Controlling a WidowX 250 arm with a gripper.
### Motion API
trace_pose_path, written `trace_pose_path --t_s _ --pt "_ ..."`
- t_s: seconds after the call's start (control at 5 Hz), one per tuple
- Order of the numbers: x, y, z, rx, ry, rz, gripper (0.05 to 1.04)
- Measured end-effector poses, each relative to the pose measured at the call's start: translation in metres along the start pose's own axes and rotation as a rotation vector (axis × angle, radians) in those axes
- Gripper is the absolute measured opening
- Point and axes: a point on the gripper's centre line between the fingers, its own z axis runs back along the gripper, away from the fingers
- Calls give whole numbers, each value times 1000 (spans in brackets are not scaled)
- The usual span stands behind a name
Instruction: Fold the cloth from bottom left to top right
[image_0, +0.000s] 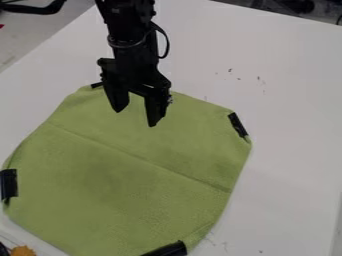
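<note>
The green cloth lies spread on the white bench, nearer to the bench's left edge than to its right one, with a straight crease across it. Over the cloth's far part hangs the black gripper, its two fingers apart, grasping nothing. Black strips sit at the cloth's corners.

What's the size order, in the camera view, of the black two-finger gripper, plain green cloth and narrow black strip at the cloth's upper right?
1. Green cloth, by far
2. Black gripper
3. Black strip, clearly smallest
</note>
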Motion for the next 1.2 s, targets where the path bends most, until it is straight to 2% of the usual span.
trace_pose_path --t_s 0.2,0.4,0.8,1.0,1.2 --pt "-5 -1 -7 -9 24 1 999" --pt "-34 20 -23 -29 51 74 999" --pt "-109 64 -21 27 -5 240 999" --pt "-144 85 -22 68 -10 304 999" --pt "-161 98 -20 97 7 335 999"
